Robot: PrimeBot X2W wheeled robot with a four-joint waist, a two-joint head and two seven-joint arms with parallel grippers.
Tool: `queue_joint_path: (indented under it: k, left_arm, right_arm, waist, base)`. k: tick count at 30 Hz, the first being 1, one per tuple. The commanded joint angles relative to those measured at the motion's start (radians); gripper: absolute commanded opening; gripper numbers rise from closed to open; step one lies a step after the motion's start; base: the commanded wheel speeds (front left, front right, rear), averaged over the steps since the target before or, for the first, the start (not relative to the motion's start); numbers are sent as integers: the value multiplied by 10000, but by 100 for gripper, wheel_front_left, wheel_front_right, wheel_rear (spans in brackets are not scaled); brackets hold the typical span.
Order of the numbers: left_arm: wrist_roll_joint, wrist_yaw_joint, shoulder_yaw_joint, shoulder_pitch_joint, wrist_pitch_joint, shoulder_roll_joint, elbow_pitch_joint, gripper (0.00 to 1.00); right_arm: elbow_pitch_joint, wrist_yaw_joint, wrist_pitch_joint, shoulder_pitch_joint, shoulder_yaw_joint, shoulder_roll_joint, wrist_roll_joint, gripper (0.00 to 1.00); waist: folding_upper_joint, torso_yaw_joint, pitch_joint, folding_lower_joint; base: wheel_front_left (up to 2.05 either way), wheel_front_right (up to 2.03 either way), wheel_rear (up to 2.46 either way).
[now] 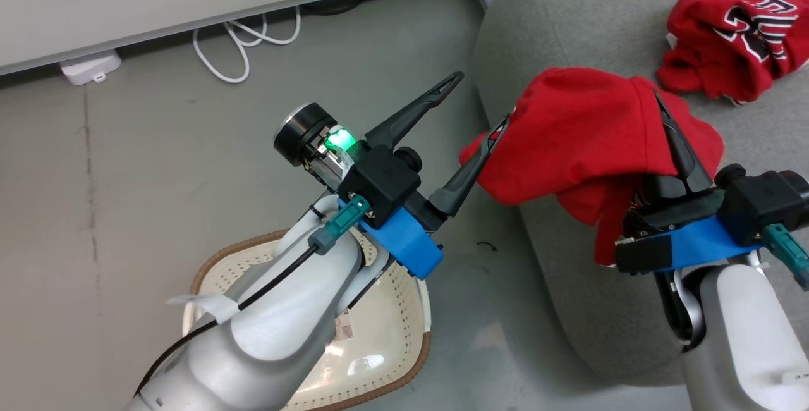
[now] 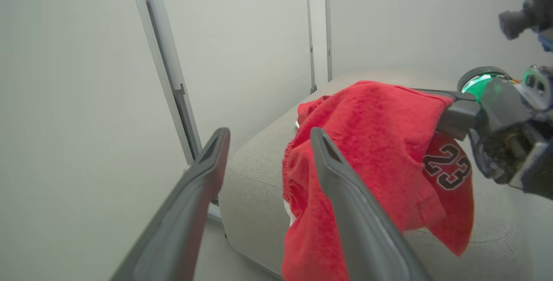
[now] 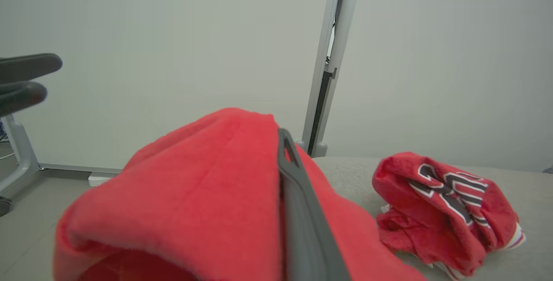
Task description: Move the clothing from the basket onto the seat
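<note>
Right gripper (image 1: 663,114) clamps the red jersey (image 1: 569,126) hanging over the seat (image 1: 569,19) edge; left gripper (image 1: 480,101) stands open. Carry it inward before releasing.

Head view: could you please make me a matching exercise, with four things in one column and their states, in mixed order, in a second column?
Things
1. left pincer
2. right pincer
3. basket
4. far jersey

States
A. lies crumpled on the seat
B. open, holding nothing
C. stands on the floor, no clothing visible inside
D. shut on the draped jersey

Pairs: 1-B, 2-D, 3-C, 4-A
</note>
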Motion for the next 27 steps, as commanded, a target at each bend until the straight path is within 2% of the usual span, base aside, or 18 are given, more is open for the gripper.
queue_joint_path:
  k: [1, 8, 17, 21, 27]
  left_arm:
    - [30, -29, -133, -160, -24, 32, 69, 100]
    - [-41, -67, -459, -286, -24, -18, 197, 100]
    - [-121, -76, -594, -312, -24, 32, 258, 100]
    - [-164, -73, -505, -311, -22, 100, 241, 100]
    - [-142, 87, -279, -466, -24, 302, 119, 100]
  right_arm:
    - [-149, 5, -34, 163, -144, 105, -7, 0]
    - [-372, 5, -34, 496, -662, 185, 0, 0]
    - [-602, 5, -34, 662, -996, 259, 39, 0]
    - [-916, 5, -35, 209, -1335, 204, 75, 0]
    - [-1355, 5, -34, -1131, -1635, -259, 225, 0]
  waist:
    - [0, -462, 295, -1]
    - [0, -896, 433, -1]
    - [0, -993, 447, -1]
    - [0, -884, 572, -1]
    - [0, -790, 1081, -1]
  base:
    - [0, 0, 0]
    - [0, 0, 0]
    - [0, 0, 0]
    - [0, 0, 0]
    - [0, 0, 0]
